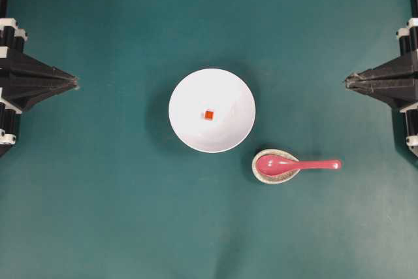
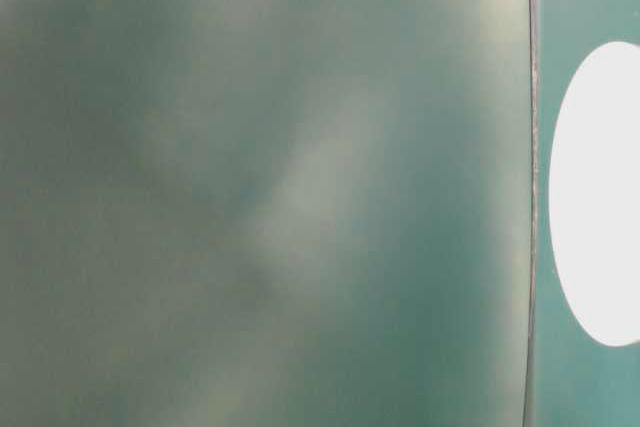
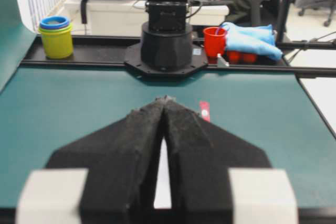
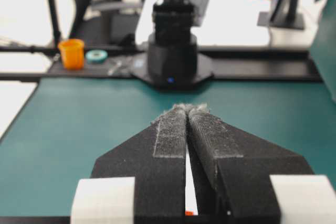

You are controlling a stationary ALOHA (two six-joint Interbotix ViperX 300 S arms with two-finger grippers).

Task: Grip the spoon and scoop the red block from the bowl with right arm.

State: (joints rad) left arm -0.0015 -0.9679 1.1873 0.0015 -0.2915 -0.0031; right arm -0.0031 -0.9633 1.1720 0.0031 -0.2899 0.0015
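Overhead view, left to right. The left gripper (image 1: 76, 83) is resting at the table's 9 o'clock edge, its black fingers pressing together to a point and holding nothing. The green table (image 1: 98, 213) is carrying all the items. The white bowl (image 1: 211, 110) is sitting near the table's centre, and the red block (image 1: 209, 115) is lying at the middle of the bowl's floor. At about 4 o'clock from the bowl, just beside its rim but apart from it, the speckled spoon rest (image 1: 274, 165) is cradling the oval scoop of the pinkish-red spoon (image 1: 297, 164); the handle is pointing toward 3 o'clock and lying level past the rest's edge. The right gripper (image 1: 348, 82) is waiting at the table's 3 o'clock edge, well apart from the spoon, its fingers likewise meeting at the tip with nothing between them.

Left wrist view: the left fingers are touching at their tips, facing the opposite arm's base (image 3: 166, 35); a yellow cup (image 3: 55, 37) is standing at 10 o'clock and a red cup (image 3: 214, 40) at 1 o'clock.

Right wrist view: the right fingers are closing flush, and an orange cup (image 4: 72, 53) is standing at 10 o'clock.
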